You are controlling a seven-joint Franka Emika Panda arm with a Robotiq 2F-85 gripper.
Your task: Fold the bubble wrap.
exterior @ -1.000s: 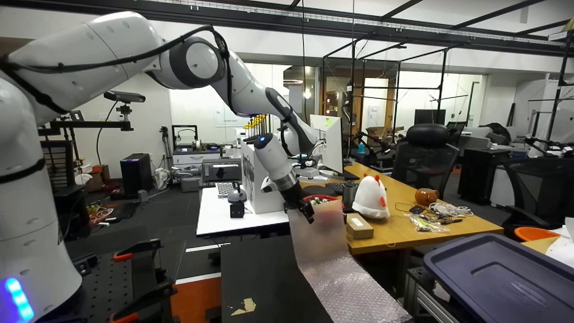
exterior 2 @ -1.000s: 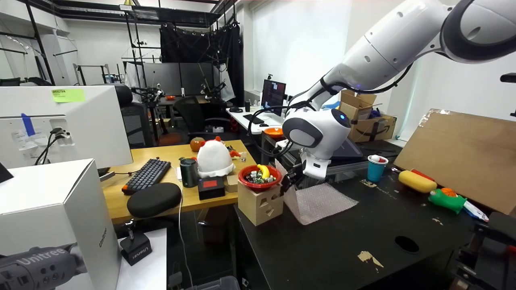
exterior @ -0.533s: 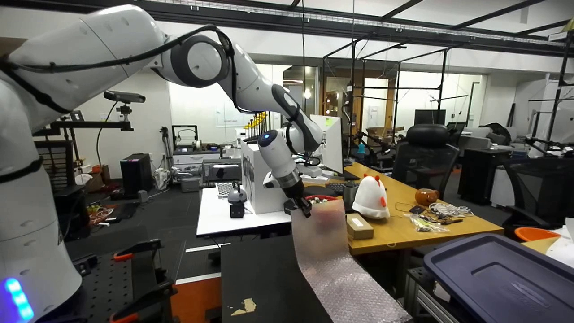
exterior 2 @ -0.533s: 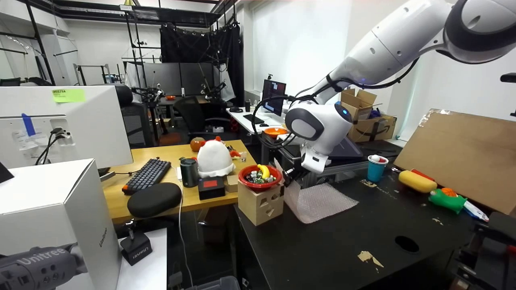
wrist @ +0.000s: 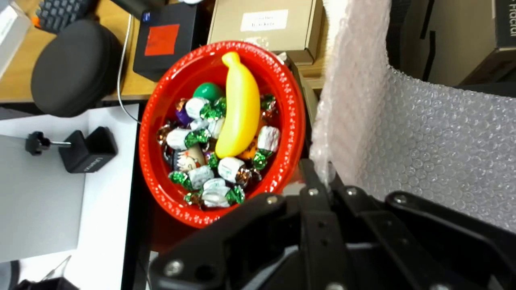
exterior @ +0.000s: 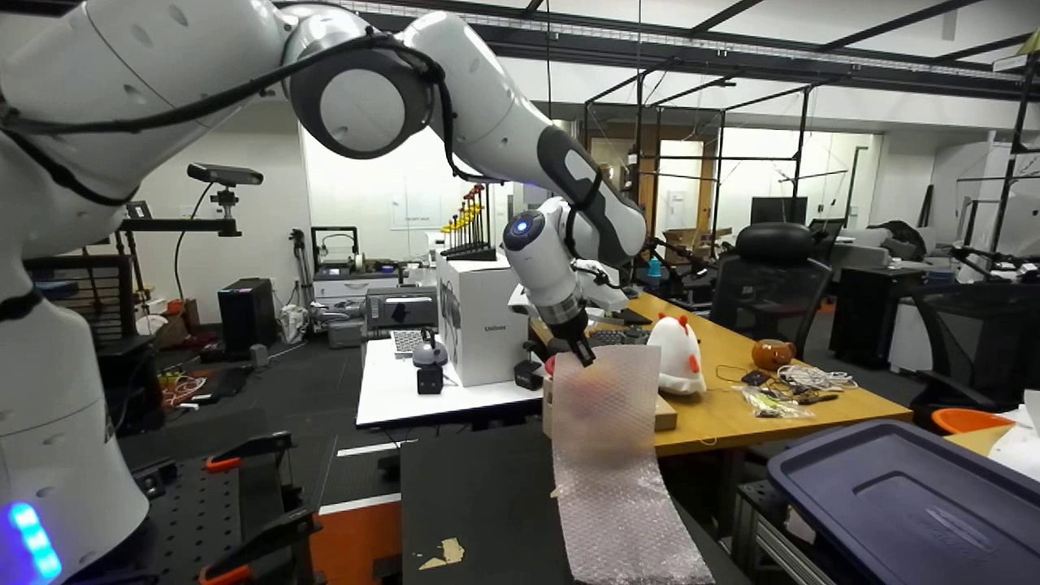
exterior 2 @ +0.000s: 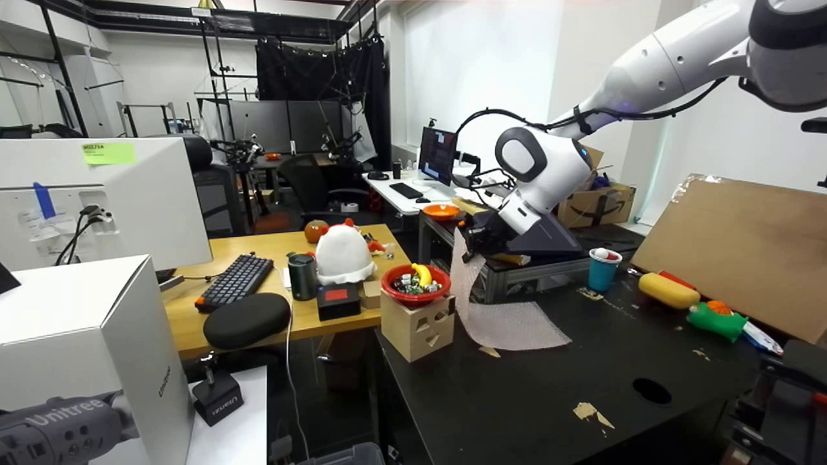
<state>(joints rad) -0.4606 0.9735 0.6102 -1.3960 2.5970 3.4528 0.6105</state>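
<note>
Black tabletop (exterior 2: 517, 400): bubble wrap (exterior: 611, 467) curves up beside red candy bowl (wrist: 146, 145). Gripper (wrist: 323, 177) jaws closed on bubble wrap's edge, just lifted higher; no fold yet, lift likely sets up fold-over.

Wrist view: just behind tool (wrist: 321, 171), facing past it, down into red bowl (wrist: 147, 149). Both exterior views: well back from tool, looking across table (exterior 2: 517, 400) from opposite sides of arm (exterior: 479, 97); shared field: tool, bubble wrap (exterior: 605, 455).
</note>
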